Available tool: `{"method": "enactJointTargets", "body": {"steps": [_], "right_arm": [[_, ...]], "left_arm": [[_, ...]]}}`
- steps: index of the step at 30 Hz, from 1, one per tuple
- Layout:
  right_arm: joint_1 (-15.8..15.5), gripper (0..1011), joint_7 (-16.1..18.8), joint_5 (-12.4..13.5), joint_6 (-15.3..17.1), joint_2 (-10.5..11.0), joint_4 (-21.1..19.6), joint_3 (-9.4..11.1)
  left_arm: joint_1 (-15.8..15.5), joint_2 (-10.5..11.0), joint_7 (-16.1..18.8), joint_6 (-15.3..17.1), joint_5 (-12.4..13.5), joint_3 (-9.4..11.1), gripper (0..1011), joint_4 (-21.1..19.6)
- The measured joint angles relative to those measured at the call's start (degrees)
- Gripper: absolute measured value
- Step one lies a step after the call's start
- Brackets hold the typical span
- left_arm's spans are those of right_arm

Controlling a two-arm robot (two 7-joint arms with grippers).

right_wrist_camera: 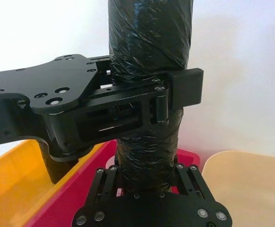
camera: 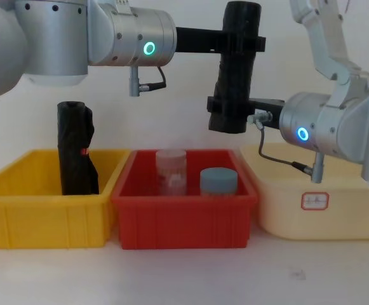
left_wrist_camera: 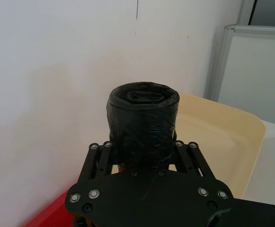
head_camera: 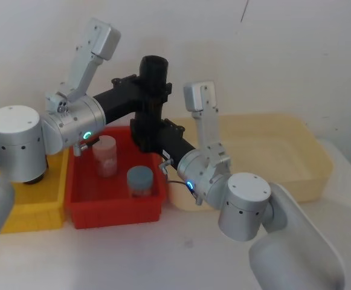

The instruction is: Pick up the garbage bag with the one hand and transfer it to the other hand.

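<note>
You see a crinkled, glossy-black plastic garbage bag point(camera: 235, 76), rolled into a cylinder and held in the air above a red plastic bin point(camera: 184, 219), clear of its rim. Its long axis stands close to upright, with the top leaning slightly toward the robot's right.

The left claw point(camera: 242, 42), on the green-ringed arm, is clamped across the roll near its top end. The right claw point(camera: 227, 117), on the blue-ringed arm, reaches in from the right and grips the lower end, its fingers point(right_wrist_camera: 106, 177) against both sides.

Both claws hold the bag at once, one above the other, so the handover turns on the upper claw letting go. The roll's bottom face is hidden by the right claw, and how firmly that claw bites is hard to judge.
</note>
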Motion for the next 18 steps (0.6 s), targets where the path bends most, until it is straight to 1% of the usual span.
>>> {"method": "enactJointTargets", "body": {"steps": [1, 2, 3, 4, 5, 7, 8, 9, 12, 16, 17, 18], "right_arm": [[-0.1, 499, 0.0, 0.1, 0.0, 0.0, -0.1, 0.0], [-0.1, 499, 0.0, 0.1, 0.0, 0.0, -0.2, 0.1], [-0.2, 499, 0.1, 0.3, 0.0, 0.1, -0.4, 0.2], [-0.3, 499, 0.1, 0.4, 0.0, 0.1, -0.6, 0.2], [-0.5, 499, 0.1, 0.5, 0.0, 0.2, -0.9, 0.3], [-0.7, 499, 0.1, 0.7, 0.0, 0.3, -1.3, 0.5], [-0.8, 499, 0.0, 0.7, 0.1, 0.3, -1.5, 0.6], [-1.0, 499, 0.0, 0.9, 0.1, 0.4, -1.9, 0.7], [-1.3, 499, -0.3, 1.0, 0.1, 0.6, -2.4, 1.0], [-2.0, 499, -1.0, 1.4, 0.4, 1.1, -3.7, 1.8], [-2.1, 499, -1.1, 1.4, 0.5, 1.2, -3.9, 2.0], [-2.2, 499, -1.2, 1.4, 0.6, 1.3, -4.1, 2.1]], "left_arm": [[0.0, 0.0, 0.0, 0.0, 0.0, 0.0, 539, 0.0], [0.0, 0.0, 0.0, 0.0, 0.0, 0.0, 566, 0.0], [0.0, 0.0, 0.0, 0.0, 0.0, 0.0, 616, 0.0], [0.0, 0.0, 0.0, 0.0, 0.0, 0.0, 616, 0.0], [0.0, 0.0, 0.0, 0.0, 0.0, 0.0, 657, 0.0], [0.0, 0.0, 0.0, 0.0, 0.0, 0.0, 695, 0.0], [0.0, 0.0, 0.0, 0.0, 0.0, 0.0, 724, 0.0], [0.0, 0.0, 0.0, 0.0, 0.0, 0.0, 788, 0.0], [0.0, 0.0, 0.0, 0.0, 0.0, 0.0, 844, 0.0], [0.1, 0.2, 0.2, 0.1, -0.2, -0.1, 973, -0.3], [0.2, 0.2, 0.3, 0.1, -0.2, -0.2, 973, -0.5], [0.3, 0.3, 0.4, 0.2, -0.4, -0.3, 1001, -0.6]]}}
